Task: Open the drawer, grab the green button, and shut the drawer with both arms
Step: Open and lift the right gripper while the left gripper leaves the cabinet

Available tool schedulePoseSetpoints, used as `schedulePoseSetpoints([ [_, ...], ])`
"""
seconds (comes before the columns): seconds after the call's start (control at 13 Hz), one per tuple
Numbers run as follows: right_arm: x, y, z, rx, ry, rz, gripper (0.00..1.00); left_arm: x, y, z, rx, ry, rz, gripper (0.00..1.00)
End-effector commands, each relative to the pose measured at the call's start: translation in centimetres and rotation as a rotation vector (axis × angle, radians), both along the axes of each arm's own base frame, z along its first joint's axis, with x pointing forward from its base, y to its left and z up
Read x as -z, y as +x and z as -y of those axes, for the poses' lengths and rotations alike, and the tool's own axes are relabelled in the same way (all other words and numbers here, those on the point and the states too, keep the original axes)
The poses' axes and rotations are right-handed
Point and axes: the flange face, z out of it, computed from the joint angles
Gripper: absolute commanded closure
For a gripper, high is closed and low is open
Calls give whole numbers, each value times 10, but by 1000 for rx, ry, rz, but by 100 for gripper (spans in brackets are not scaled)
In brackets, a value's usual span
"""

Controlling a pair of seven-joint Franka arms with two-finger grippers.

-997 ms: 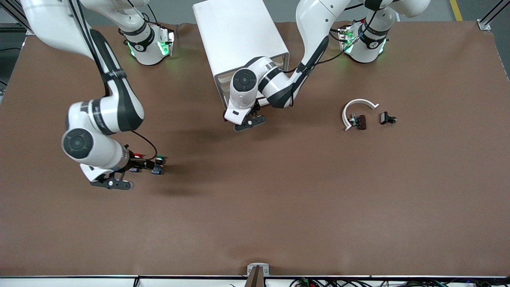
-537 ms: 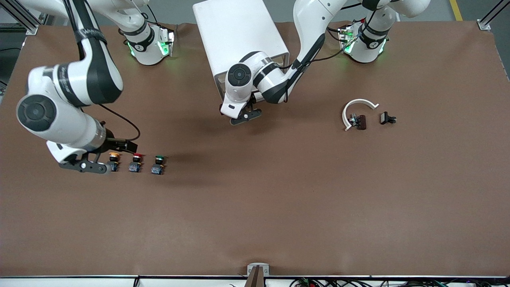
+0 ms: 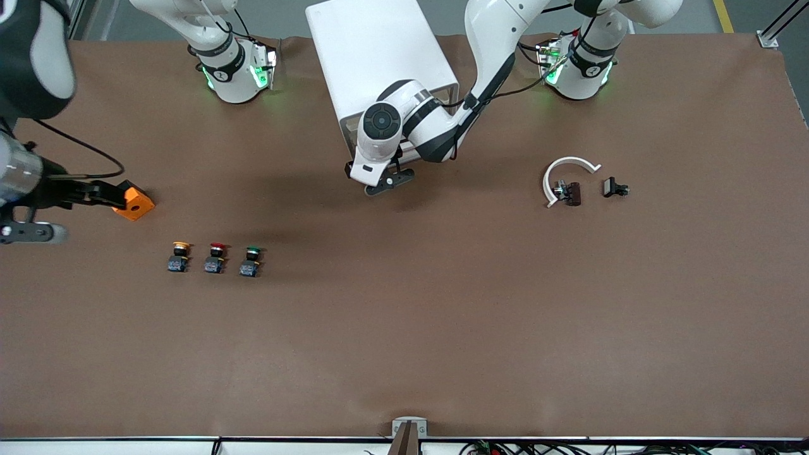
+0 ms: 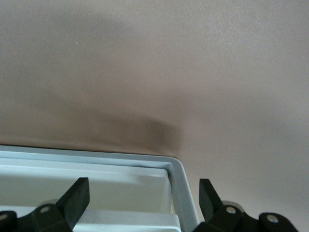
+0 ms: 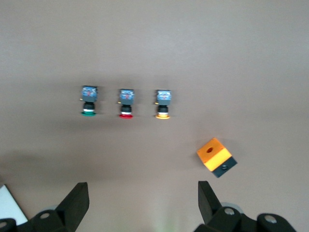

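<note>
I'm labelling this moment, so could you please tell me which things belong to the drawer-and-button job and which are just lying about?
Job:
green-capped button
white cabinet
drawer

Lying about:
red-capped button
yellow-capped button
orange block
white curved piece
two small dark parts

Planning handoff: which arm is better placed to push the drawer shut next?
Probably left. The left gripper hangs open right in front of the cabinet, with the drawer directly under its fingers. The right gripper is open near the table's edge at the right arm's end, beside the orange block.

Even overhead light, soft shadows on the table (image 3: 442,328), both wrist views slightly blurred
</note>
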Motion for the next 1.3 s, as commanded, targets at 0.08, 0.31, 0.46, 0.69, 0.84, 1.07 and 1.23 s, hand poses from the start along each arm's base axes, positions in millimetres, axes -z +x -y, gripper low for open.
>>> schedulePoseSetpoints([
  [0.08,-19,2,0,-23,-2,17,0,-9,-16,9,-11,-11,-39,0],
  [0.31,-28,2,0,-20,-3,30,0,-10,4,-2,-42,-12,-42,0],
  [0.46,-36,4,-1,-30,-24,47,0,-18,34,-17,-81,-27,-32,0],
  [0.69,-48,4,18,5,-7,75,0,-44,85,-52,-123,-17,-45,0],
  [0.84,-54,4,11,8,-9,89,0,-71,117,-72,-115,-7,-67,0],
  [1.07,-58,2,9,6,0,100,0,-115,174,-140,-93,-24,-75,0],
  [1.23,-84,-17,33,65,104,122,0,-145,189,-168,-25,-50,-47,0],
])
